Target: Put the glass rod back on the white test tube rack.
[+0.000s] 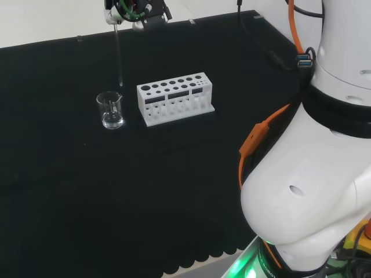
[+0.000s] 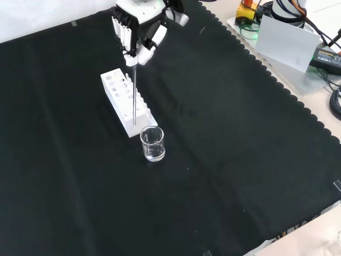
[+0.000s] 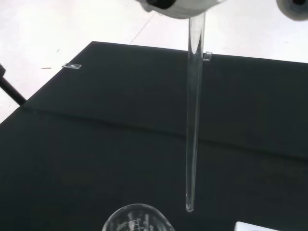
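Glass rod (image 1: 118,55): thin, clear and straight, hanging nearly upright in the upper left of the head view. Its top end is pinched in the hand (image 2: 137,32); its lower tip is free in the air, above the cloth.
Rod position: in the head view the tip ends left of the rack; it seems to be over no hole, though the angle is poor.
White test tube rack (image 1: 175,98): long white block, rows of round holes on top, standing flat on the cloth, upper centre of the head view.

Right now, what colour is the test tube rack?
White; the test tube rack shows best in the head view.
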### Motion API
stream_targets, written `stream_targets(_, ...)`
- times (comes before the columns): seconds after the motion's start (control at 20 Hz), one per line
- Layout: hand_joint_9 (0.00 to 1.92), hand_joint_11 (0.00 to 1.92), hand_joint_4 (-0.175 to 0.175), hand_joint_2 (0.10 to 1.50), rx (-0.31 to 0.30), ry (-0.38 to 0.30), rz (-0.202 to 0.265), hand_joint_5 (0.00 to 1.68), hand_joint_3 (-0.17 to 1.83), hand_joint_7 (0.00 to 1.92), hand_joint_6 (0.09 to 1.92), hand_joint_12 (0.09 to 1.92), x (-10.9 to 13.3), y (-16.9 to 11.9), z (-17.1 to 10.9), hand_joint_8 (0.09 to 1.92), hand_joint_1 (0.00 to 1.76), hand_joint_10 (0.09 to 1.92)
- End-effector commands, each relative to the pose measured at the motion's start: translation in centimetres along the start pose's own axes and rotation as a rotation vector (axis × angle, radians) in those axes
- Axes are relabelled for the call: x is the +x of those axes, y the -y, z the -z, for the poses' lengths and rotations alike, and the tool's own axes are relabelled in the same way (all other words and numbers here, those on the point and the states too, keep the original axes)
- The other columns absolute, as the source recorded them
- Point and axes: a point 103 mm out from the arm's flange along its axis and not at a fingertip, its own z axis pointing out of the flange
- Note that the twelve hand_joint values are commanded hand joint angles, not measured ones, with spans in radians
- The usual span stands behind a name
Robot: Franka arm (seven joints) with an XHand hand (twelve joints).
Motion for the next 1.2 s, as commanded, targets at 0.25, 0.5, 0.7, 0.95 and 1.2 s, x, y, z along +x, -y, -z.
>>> stream_targets(0.25,1.84,1.58,-0.175,1.03,0.004,-0.001,-0.03,1.45,-0.17,1.5,0.09,0.63,-1.7,0.1,0.0,0.34,1.33,0.16)
stream_targets(0.5,1.84,1.58,-0.175,1.03,0.007,-0.002,-0.046,1.45,-0.17,1.5,0.09,0.63,-2.9,0.1,-0.1,0.34,1.33,0.16)
stream_targets(0.7,1.84,1.58,-0.175,1.03,0.01,0.001,-0.062,1.45,-0.17,1.5,0.09,0.63,-4.0,0.1,-0.1,0.34,1.33,0.16)
stream_targets(0.95,1.84,1.58,-0.175,1.03,0.008,0.0,-0.078,1.45,-0.17,1.5,0.09,0.63,-5.3,0.1,0.2,0.34,1.33,0.16)
stream_targets(1.2,1.84,1.58,-0.175,1.03,0.012,0.008,-0.11,1.45,-0.17,1.5,0.09,0.63,-6.9,0.2,0.3,0.35,1.33,0.16)
